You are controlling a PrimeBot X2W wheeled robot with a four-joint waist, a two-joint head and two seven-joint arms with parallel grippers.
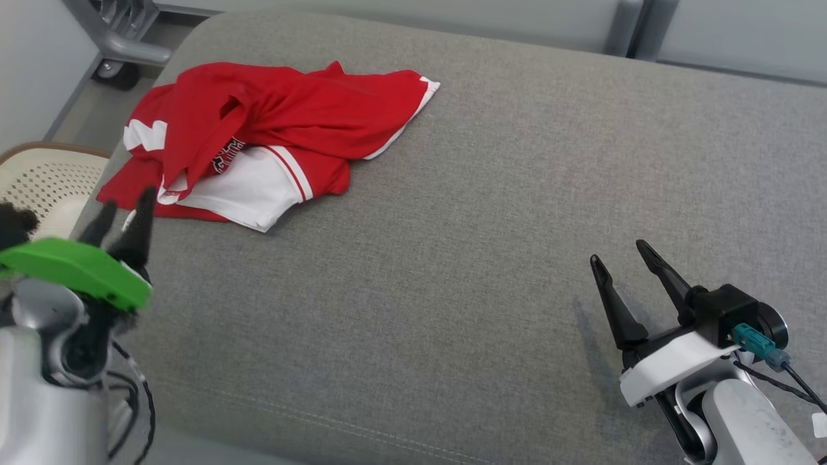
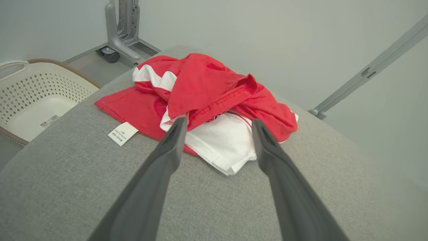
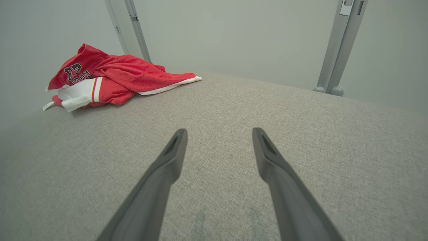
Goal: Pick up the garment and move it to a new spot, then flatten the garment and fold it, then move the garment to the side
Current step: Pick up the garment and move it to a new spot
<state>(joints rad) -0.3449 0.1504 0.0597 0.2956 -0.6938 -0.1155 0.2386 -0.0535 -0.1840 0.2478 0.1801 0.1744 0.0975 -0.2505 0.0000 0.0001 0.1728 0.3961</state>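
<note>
Grey cushion: crumpled red garment just beyond left gripper.

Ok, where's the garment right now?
In the head view the garment lies crumpled at the far left corner of the cushion, just ahead of the left end effector, near the basket.

**Counter**: one, padded, covered in grey woven fabric, with rounded corners and a flat top. A stitched seam runs along the near edge in the head view.

**Garment**: one, red with white panels and striped trim. Its dark lettering is partly hidden in the folds. It lies crumpled at the counter's far left corner, one white-edged hem stretched toward the middle.

**Label**: one, small, white, printed. It lies flat on the fabric just beside the garment's red edge; whether attached or loose cannot be told.
</note>
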